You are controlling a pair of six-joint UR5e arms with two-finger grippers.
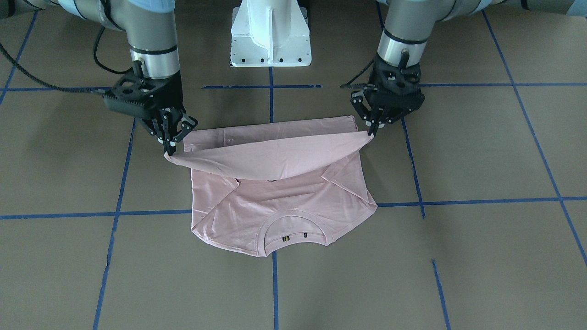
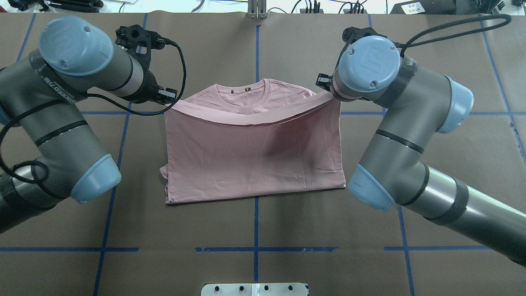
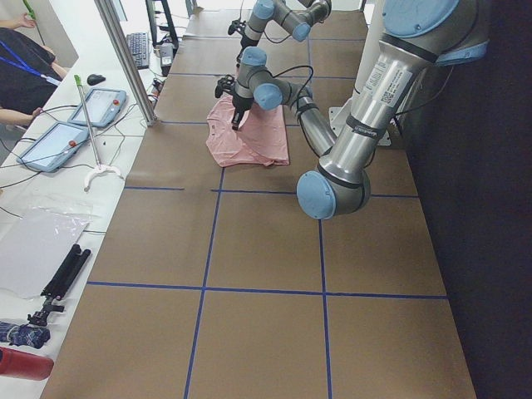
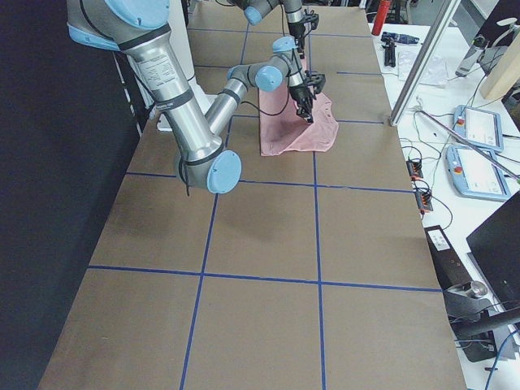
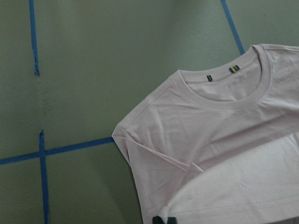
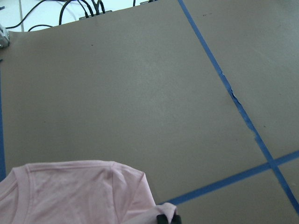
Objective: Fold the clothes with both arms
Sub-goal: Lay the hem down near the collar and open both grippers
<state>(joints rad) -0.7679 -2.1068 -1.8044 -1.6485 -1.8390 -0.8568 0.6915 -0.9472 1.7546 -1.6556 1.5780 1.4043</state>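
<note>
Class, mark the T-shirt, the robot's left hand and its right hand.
T-shirt (image 1: 293,212), front-facing view, on the neck rib.
Left hand (image 1: 372,132), front-facing view, between fingertips pinching the lifted edge's corner.
Right hand (image 1: 169,147), front-facing view, between fingertips pinching the opposite corner.

Pale pink T-shirt, sleeves folded in; left tool, right tool pinch raised hem corners.

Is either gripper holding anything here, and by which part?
Both hold the pink T-shirt: the left gripper and right gripper each pinch one corner of its lifted hem edge.
</note>
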